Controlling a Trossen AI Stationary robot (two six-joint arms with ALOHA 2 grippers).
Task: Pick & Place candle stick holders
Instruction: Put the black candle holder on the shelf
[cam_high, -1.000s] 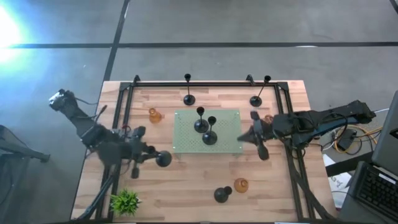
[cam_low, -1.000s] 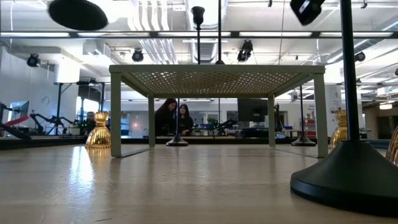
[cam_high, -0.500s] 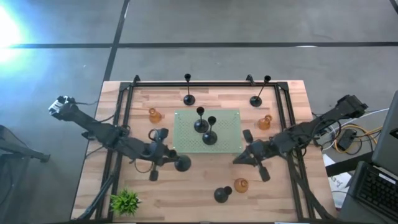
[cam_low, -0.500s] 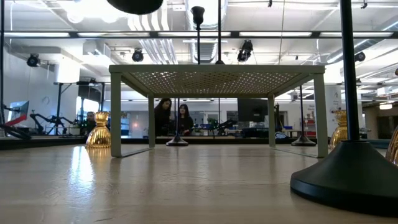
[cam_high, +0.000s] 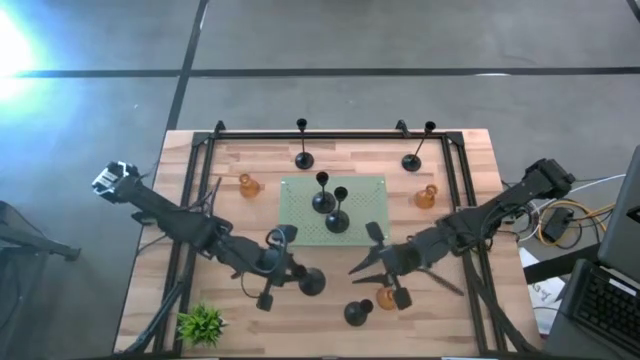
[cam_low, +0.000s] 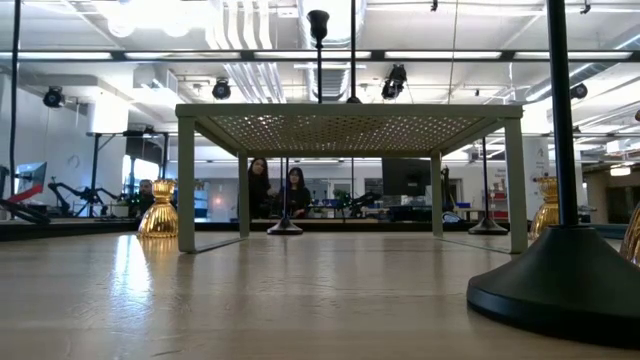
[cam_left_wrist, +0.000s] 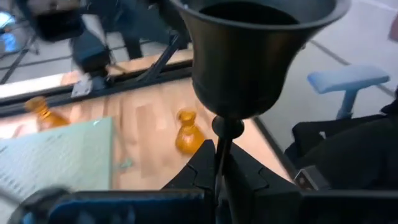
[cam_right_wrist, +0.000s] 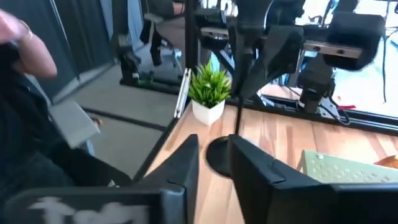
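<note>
- A black candle stick holder (cam_high: 312, 282) hangs roughly upright in the left gripper (cam_high: 287, 270), its domed base down and clear of the table. The fingers are clamped on the thin stem.
- The perforated green stand (cam_high: 300, 225), already carrying two black holders, lies just beyond that gripper.
- The right gripper (cam_high: 362, 255) hovers just past the held base, fingers parted and empty. Near it stand a second black holder (cam_high: 358, 313) and an amber glass holder (cam_high: 386, 297), close together.
- Risk: the grip is on a narrow stem with the heavy base far below, so the holder could pivot or slip during a swing.
- Risk: both grippers work close together, so the carried base could strike the right fingers. The right fingers, closing on one of the paired holders, could topple the other.
- Only the left wrist view shows the stem pinched between the pads.
- Only the right wrist view shows the gap between the right fingers, with a black base beyond them and the potted plant (cam_right_wrist: 210, 87) farther off.
- The low view shows neither gripper.
</note>
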